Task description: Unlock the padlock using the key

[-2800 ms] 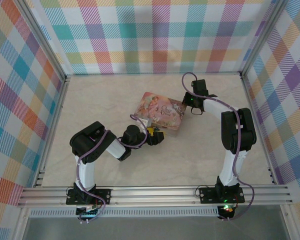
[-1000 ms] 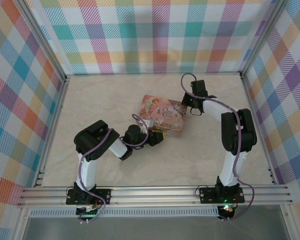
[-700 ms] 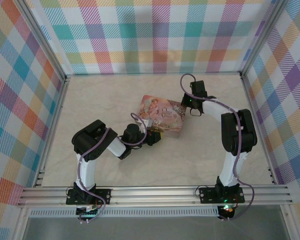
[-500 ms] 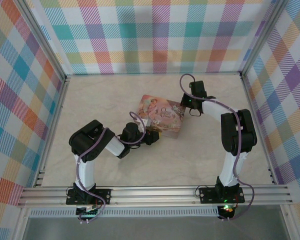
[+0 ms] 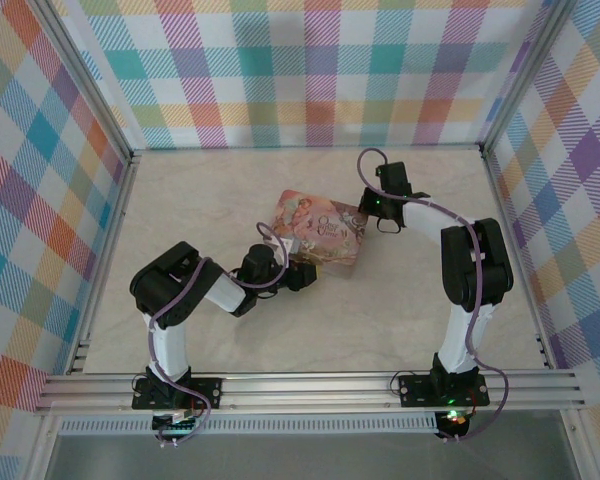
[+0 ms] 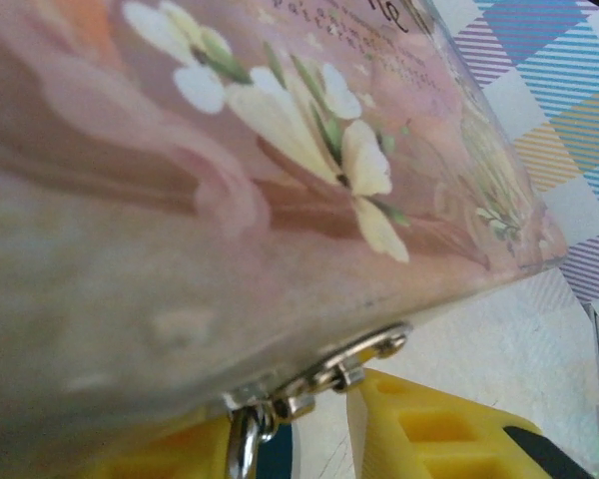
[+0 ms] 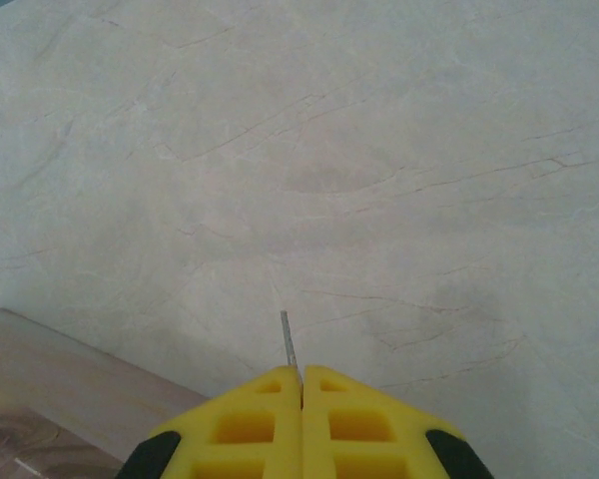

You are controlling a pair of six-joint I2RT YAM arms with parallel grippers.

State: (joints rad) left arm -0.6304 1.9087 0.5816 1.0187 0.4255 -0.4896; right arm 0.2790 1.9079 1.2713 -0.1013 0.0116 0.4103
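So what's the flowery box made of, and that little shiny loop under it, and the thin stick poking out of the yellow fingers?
The flowery box looks like glossy printed tin: light glints off its rim. The loop looks like polished steel, mirror-bright. The thin stick seems dull grey metal, probably the key.
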